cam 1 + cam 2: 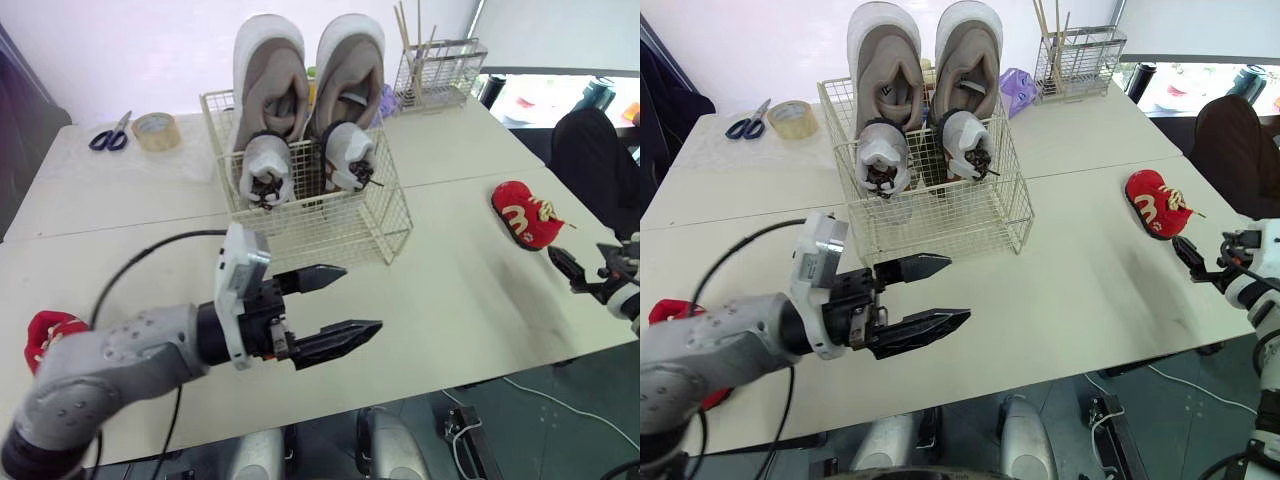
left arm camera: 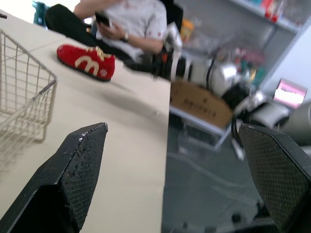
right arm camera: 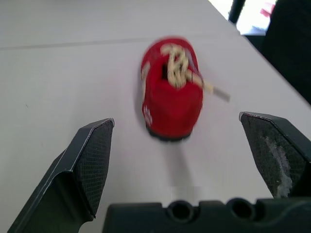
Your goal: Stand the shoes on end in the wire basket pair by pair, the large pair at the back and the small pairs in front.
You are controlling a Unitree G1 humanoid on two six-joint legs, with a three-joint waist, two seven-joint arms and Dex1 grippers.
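The left wrist view adds a seated person (image 2: 131,19) beyond the red shoe (image 2: 87,62). The left gripper (image 1: 362,298) and right gripper (image 3: 176,119) gape wide, empty.

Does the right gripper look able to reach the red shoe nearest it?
Probably yes: the open right gripper faces the red shoe, with only bare table between them.

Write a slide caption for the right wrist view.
Open right gripper facing a small red yellow-laced shoe on white table.

Bright, even light throws soft shadows on the table (image 1: 470,300); glare beyond.
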